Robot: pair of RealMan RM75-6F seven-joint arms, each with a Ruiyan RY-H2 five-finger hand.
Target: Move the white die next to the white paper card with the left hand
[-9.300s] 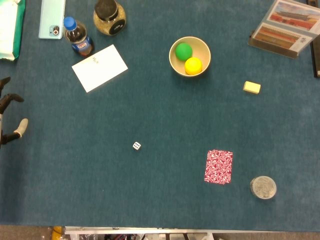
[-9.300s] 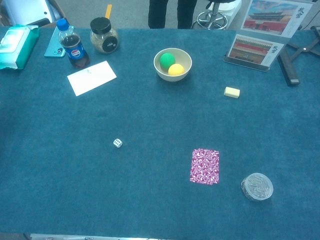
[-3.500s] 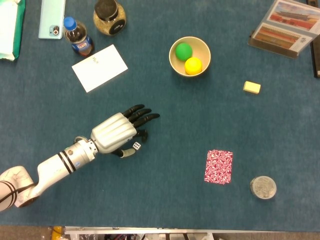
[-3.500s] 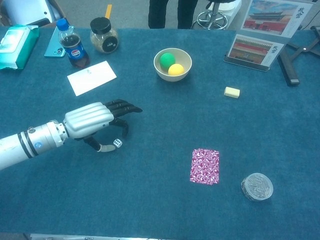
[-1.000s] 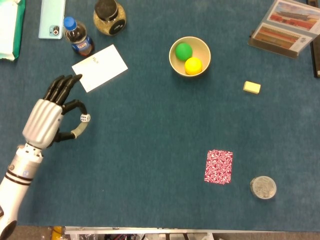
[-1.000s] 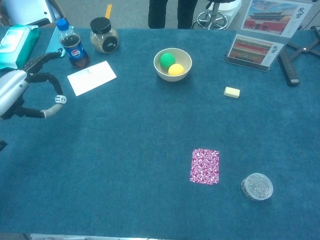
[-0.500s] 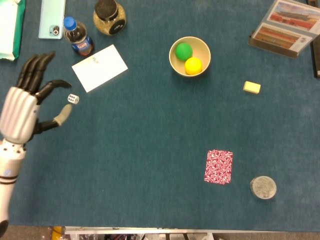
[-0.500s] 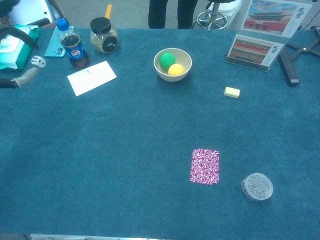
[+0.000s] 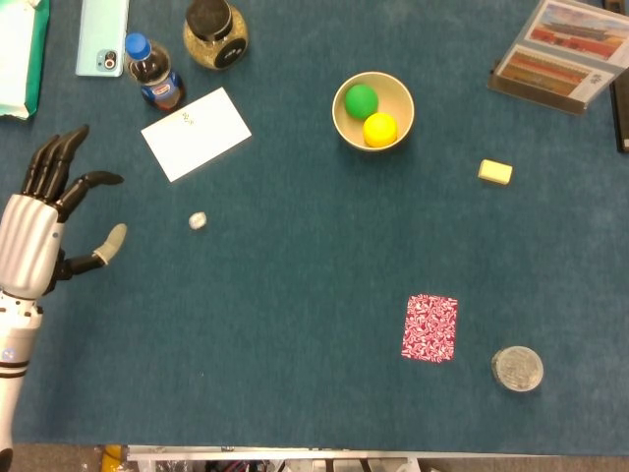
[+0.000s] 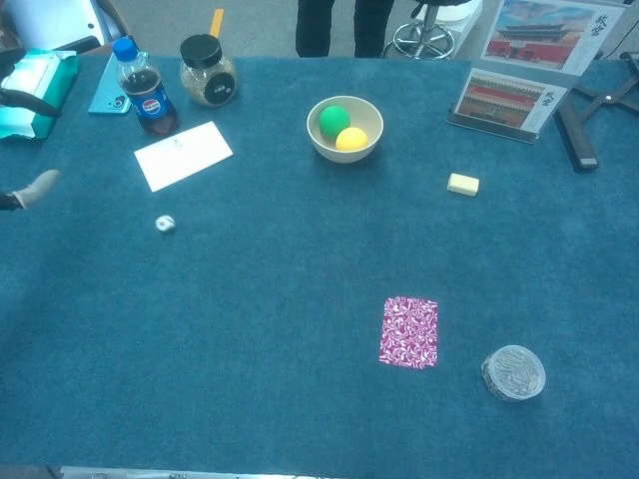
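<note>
The white die (image 9: 198,220) is still rolling over the blue table cloth, slightly blurred, a short way below the white paper card (image 9: 196,134); the chest view shows the die (image 10: 165,223) and the card (image 10: 183,155) as well. My left hand (image 9: 39,228) hovers at the far left edge, well left of the die, fingers spread, holding nothing. In the chest view only a thumb tip (image 10: 35,186) and a dark finger (image 10: 28,100) show at the left border. My right hand appears in neither view.
A cola bottle (image 9: 152,73), a jar (image 9: 215,33) and a phone (image 9: 102,35) stand behind the card. A bowl (image 9: 372,109) holds a green and a yellow ball. A yellow block (image 9: 495,172), patterned card (image 9: 430,327) and round tin (image 9: 517,369) lie to the right.
The die has left my left hand and is still rolling over the cloth below the card. The hand has opened, risen slightly and drawn left.
</note>
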